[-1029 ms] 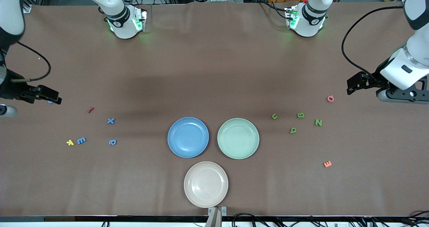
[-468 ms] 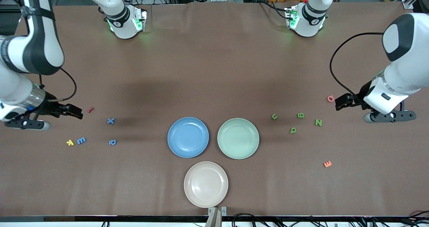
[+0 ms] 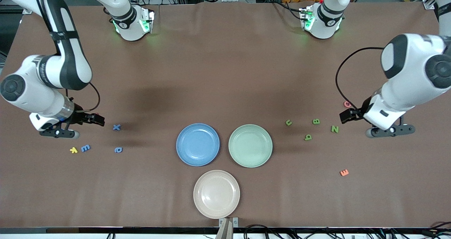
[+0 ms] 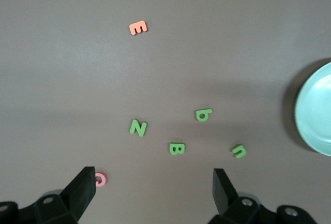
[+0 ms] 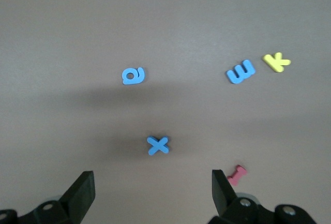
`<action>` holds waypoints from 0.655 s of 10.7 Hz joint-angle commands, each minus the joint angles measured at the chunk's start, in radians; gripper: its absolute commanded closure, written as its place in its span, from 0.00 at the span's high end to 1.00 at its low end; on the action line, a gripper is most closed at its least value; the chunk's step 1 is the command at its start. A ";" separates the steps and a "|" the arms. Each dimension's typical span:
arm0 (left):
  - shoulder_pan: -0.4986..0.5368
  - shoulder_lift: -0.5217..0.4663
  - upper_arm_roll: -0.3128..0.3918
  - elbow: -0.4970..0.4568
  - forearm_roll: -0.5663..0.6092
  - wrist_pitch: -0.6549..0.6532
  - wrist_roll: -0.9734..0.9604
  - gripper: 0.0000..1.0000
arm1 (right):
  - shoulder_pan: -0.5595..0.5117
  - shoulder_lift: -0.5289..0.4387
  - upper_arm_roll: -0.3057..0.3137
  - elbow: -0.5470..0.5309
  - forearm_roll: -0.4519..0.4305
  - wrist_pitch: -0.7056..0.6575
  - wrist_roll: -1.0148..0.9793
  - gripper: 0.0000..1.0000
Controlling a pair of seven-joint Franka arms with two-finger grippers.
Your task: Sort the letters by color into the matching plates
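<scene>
- Table (image 3: 225,66), brown cloth; both arms out over its ends, nothing carried.
- Blue plate (image 3: 197,144) at the middle is my landmark. Mint green plate (image 3: 250,145) just beside it toward the left arm's end; beige plate (image 3: 216,194) nearer the front camera. All three bare.
- Right gripper (image 3: 100,120) hangs over the cloth well off the blue plate toward the right arm's end, jaws spread wide, empty.
- Left gripper (image 3: 343,117) over the cloth past the green plate, toward the left arm's end, jaws wide, empty.
- Blue letters: x (image 3: 116,127), a (image 3: 118,149), m (image 3: 85,148), between right gripper and blue plate. Yellow K (image 3: 73,149) and a red piece (image 5: 237,174) sit among them.
- Green letters: u (image 3: 288,122), B (image 3: 316,121), b (image 3: 308,137), N (image 3: 334,129). Pink ring (image 4: 100,179) and orange E (image 3: 344,172) nearby.
- Judgement: sorting not begun. Each gripper should centre over its closest matching letter, x and N, drop straight, and pinch low, since the pieces are thin. Steer clear of the red and pink strays.
</scene>
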 commanded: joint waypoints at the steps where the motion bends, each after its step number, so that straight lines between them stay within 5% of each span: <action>1: -0.047 0.062 -0.013 0.010 0.066 0.028 -0.049 1.00 | -0.003 0.079 0.024 -0.005 0.016 0.094 0.009 1.00; 7: -0.077 0.128 -0.015 0.013 0.064 0.094 -0.549 1.00 | -0.017 0.155 0.049 -0.103 0.077 0.296 0.010 1.00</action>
